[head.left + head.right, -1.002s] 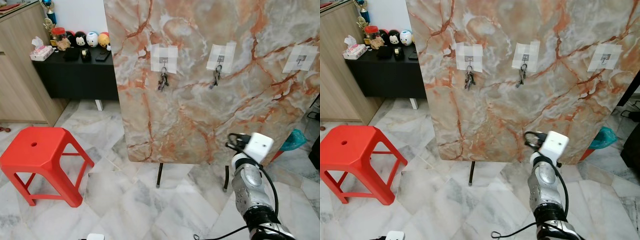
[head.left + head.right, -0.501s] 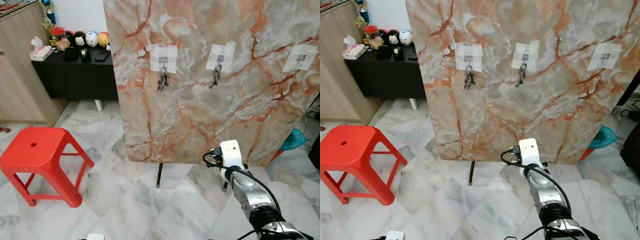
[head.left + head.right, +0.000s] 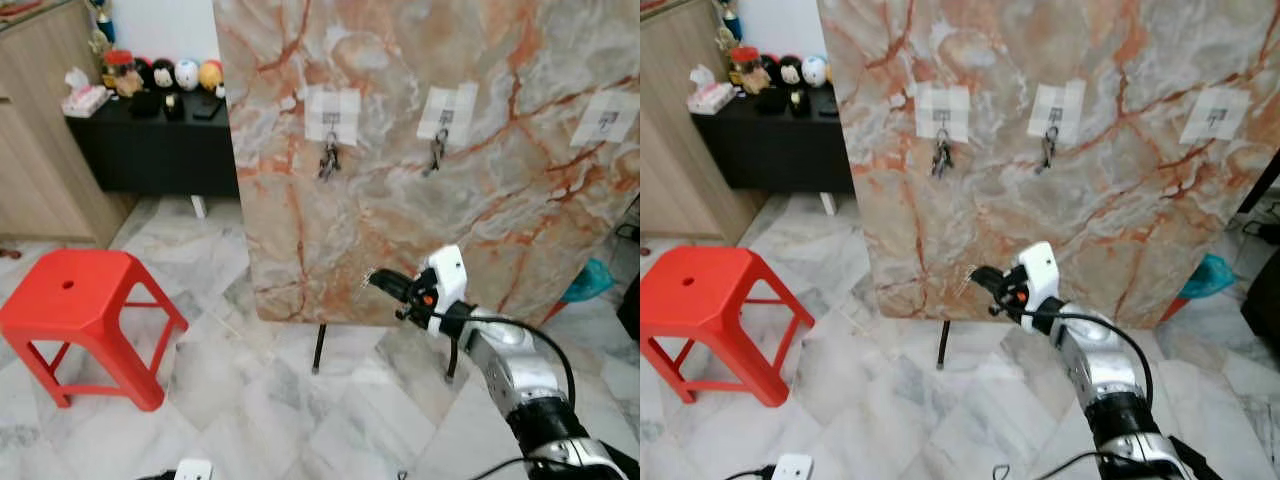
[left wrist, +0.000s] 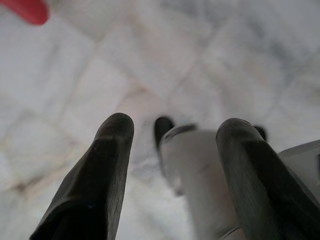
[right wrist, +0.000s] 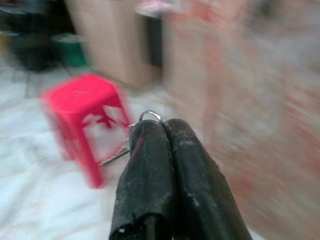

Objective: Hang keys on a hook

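Right tool (image 3: 385, 282) raised before lower part of marble board (image 3: 400, 210), fingers pressed together on a set of keys (image 5: 131, 145), ring jutting past the tips. Two hooks already bearing key bunches (image 3: 327, 160); rightmost hook (image 3: 607, 122) bare. Left tool (image 4: 172, 150) low over floor, fingers parted. Red stool (image 3: 75, 315) at left.

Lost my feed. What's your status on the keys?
Right claw shut on keys, low before marble board. Left claw open, idle. Third hook free, nothing in the way.
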Robot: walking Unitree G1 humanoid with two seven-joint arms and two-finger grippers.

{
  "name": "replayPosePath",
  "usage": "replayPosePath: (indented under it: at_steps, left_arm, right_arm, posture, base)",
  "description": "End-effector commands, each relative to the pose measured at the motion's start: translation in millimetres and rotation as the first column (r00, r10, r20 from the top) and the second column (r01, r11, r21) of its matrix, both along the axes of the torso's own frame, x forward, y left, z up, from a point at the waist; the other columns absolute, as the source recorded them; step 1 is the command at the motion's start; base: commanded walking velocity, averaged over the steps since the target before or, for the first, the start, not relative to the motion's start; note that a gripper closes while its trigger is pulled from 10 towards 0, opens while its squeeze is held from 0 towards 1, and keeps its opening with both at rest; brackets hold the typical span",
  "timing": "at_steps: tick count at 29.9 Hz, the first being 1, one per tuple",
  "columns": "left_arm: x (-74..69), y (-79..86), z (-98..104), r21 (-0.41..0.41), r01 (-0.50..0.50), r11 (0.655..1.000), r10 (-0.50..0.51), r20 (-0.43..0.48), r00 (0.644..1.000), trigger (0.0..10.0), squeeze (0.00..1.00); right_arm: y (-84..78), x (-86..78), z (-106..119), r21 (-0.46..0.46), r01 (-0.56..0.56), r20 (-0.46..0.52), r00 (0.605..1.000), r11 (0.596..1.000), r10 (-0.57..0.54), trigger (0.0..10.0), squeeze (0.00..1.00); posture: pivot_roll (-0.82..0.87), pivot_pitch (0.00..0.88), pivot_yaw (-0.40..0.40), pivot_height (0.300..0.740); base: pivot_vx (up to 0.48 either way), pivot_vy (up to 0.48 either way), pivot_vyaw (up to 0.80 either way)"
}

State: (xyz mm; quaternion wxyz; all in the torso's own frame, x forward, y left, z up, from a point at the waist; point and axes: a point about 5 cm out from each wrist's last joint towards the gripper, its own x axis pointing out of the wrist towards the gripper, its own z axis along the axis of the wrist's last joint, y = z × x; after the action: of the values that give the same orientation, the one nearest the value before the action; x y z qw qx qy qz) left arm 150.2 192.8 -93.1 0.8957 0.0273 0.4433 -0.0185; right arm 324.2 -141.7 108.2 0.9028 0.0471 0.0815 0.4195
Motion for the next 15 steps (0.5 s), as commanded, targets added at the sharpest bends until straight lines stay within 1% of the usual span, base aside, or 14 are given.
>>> replayPosePath:
  at_steps: [1, 3, 5, 6, 8, 10, 14, 15]
  left_arm:
    - [-9.9, -15.9, -5.8, -0.037, 0.038, 0.999, -0.039, -0.039, 0.998, 10.0, 0.00]
    - [-9.3, -15.0, -5.4, -0.037, 0.035, 0.999, -0.037, -0.033, 0.999, 10.0, 0.00]
    - [-9.0, -14.2, -5.1, -0.036, 0.034, 0.999, -0.035, -0.031, 0.999, 10.0, 0.00]
    - [-9.0, -14.2, -5.1, -0.036, 0.034, 0.999, -0.035, -0.031, 0.999, 10.0, 0.00]
    - [-8.6, -13.2, -4.9, -0.035, 0.032, 0.999, -0.033, -0.029, 0.999, 10.0, 0.00]
    - [-8.6, -13.2, -4.9, -0.034, 0.030, 0.999, -0.031, -0.030, 0.999, 10.0, 0.00]
    - [-9.5, -13.0, -5.2, -0.032, 0.029, 0.999, -0.030, -0.033, 0.999, 10.0, 0.00]
    - [-11.6, -11.8, -6.0, -0.025, 0.029, 0.999, -0.030, -0.040, 0.999, 10.0, 0.00]
  right_arm:
    - [3.8, -12.5, 1.3, -0.012, -0.131, 0.005, 0.991, 0.991, 0.131, 10.0, 0.00]
    - [5.7, -21.1, 3.6, 0.001, -0.209, 0.002, 0.978, 0.978, 0.209, 10.0, 0.00]
    - [6.5, -25.3, 6.8, 0.023, -0.246, 0.001, 0.969, 0.969, 0.246, 10.0, 0.00]
    - [6.5, -25.3, 6.8, 0.023, -0.246, 0.001, 0.969, 0.969, 0.246, 10.0, 0.00]
    - [8.8, -34.5, 10.3, 0.036, -0.329, 0.002, 0.944, 0.944, 0.329, 10.0, 0.00]
    - [10.0, -42.7, 9.2, 0.042, -0.387, -0.008, 0.922, 0.921, 0.387, 10.0, 0.00]
    - [10.2, -44.1, 7.8, 0.039, -0.396, -0.011, 0.918, 0.917, 0.397, 10.0, 0.00]
    - [10.1, -44.3, 8.1, 0.045, -0.408, -0.011, 0.913, 0.912, 0.409, 10.0, 0.00]
  posture:
    - [0.05, 0.000, -0.103, 0.740]
    - [0.05, 0.000, -0.107, 0.740]
    - [0.04, 0.000, -0.110, 0.740]
    - [0.04, 0.000, -0.110, 0.740]
    - [0.04, 0.000, -0.113, 0.740]
    - [0.04, 0.000, -0.118, 0.740]
    - [0.04, 0.000, -0.120, 0.740]
    - [0.04, 0.000, -0.122, 0.740]
  base:
    - [0.000, 0.000, 0.00]
    - [0.000, 0.000, 0.00]
    - [0.000, 0.000, 0.00]
    - [0.000, 0.000, 0.00]
    - [0.000, 0.000, 0.00]
    - [0.000, 0.000, 0.00]
    - [0.000, 0.000, 0.00]
    - [0.000, 0.000, 0.00]
